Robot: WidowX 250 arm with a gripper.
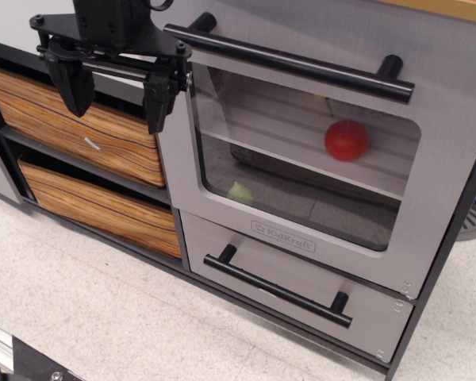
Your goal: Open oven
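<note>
Grey toy oven (301,178) with silver-grey windowed door shut; your black gripper (115,95) hangs left of it, jaws apart, empty.
Take the long black bar handle (289,62): rigid, probably slick; the door likely swings lightly.

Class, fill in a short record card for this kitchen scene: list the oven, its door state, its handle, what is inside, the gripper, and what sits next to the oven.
oven: grey toy oven, KidKraft mark on the door
door state: looks closed or nearly so
handle: long black bar across the door's top
inside: red ball, pale green item lower left
gripper: black gripper, jaws open, at the handle's left end, holding nothing
below oven: grey drawer with black bar
left of oven: two orange wood-grain drawers
</note>
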